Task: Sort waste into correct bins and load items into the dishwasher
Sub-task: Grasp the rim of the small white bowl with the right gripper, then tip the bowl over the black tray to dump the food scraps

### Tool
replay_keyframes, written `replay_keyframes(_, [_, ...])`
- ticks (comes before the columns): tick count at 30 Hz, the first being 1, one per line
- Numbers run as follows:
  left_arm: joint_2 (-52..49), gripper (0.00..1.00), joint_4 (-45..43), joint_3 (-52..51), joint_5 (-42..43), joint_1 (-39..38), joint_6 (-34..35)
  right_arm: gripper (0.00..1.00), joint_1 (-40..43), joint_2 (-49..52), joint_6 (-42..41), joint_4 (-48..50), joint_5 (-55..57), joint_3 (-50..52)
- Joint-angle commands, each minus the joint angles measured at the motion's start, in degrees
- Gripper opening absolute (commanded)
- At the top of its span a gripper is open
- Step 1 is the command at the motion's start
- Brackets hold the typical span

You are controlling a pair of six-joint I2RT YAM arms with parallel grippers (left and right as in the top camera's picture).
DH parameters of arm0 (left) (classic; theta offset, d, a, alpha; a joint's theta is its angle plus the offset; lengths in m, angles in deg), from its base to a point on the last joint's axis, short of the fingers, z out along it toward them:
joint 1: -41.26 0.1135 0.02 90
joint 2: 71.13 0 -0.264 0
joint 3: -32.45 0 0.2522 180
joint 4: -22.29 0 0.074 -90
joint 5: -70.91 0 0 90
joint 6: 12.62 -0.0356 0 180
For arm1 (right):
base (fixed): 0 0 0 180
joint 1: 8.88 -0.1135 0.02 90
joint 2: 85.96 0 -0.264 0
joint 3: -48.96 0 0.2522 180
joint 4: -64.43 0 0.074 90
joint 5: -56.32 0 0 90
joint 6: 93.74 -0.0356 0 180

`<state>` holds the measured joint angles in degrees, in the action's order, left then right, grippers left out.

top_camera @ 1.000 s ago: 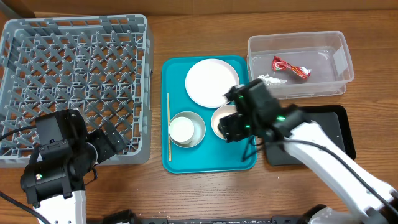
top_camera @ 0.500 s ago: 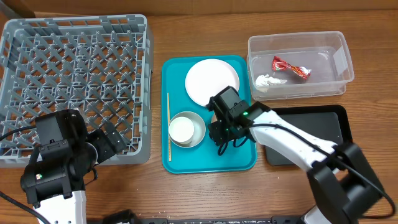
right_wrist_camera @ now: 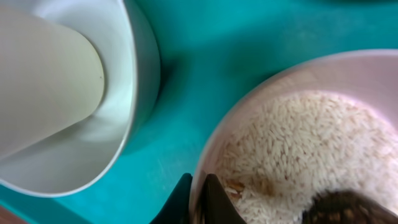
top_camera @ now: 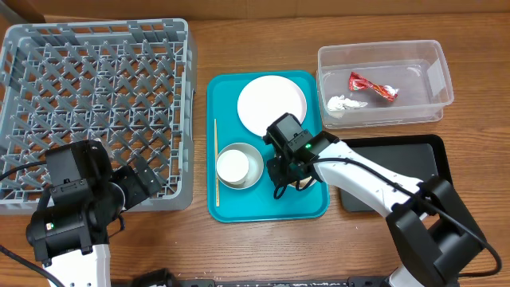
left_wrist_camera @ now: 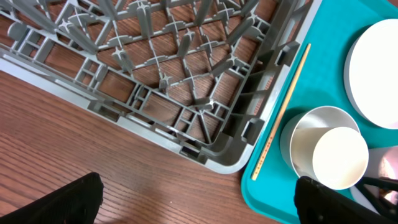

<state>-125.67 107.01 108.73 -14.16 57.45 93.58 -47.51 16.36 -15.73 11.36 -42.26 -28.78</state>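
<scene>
My right gripper (right_wrist_camera: 198,186) is shut on the left rim of the small pinkish-white bowl (right_wrist_camera: 249,93), one finger inside and one outside. White rice (right_wrist_camera: 298,143) and a brown lump (right_wrist_camera: 348,208) lie in the bowl. Overhead, the right gripper (top_camera: 280,169) covers most of that bowl on the teal tray (top_camera: 239,209). Beside it stands the grey bowl (top_camera: 253,169) with the white cup (top_camera: 233,166) inside. The white plate (top_camera: 271,105) lies behind. The red-and-silver wrapper (top_camera: 372,86) and tissue (top_camera: 344,104) lie in the clear tub (top_camera: 443,80). My left gripper (left_wrist_camera: 205,205) hangs open over the grey rack's near right corner.
A thin wooden stick (top_camera: 215,163) lies along the teal tray's left side. The black tray (top_camera: 414,171) sits right of the teal tray, partly under my right arm. The rack's near corner (left_wrist_camera: 211,158) is close to the tray's edge.
My right gripper has moved left over the pinkish-white bowl and its jaws have shut on the bowl's rim. The left arm has not moved.
</scene>
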Motion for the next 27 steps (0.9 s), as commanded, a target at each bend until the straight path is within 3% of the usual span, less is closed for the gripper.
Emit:
replay_keyframes(1, [0.2, 1.0, 0.3, 0.9, 0.5, 0.3, 0.5, 0.04, -0.2, 1.2, -2.1, -2.3, -1.0, -1.3])
replay_keyframes(10, [0.2, 1.0, 0.4, 0.9, 0.4, 0.3, 0.5, 0.04, 0.3, -4.5, -3.8, -10.9, 1.4, -10.3])
replay_keyframes(15, [0.2, 1.0, 0.3, 0.9, 0.4, 0.3, 0.5, 0.04, 6.3, -10.4, -9.6, -10.9, 0.5, -10.8])
replay_keyframes(27, [0.2, 1.0, 0.3, 0.9, 0.4, 0.3, 0.5, 0.04, 32.2, -11.4, -2.2, -11.6, -36.7, -4.7])
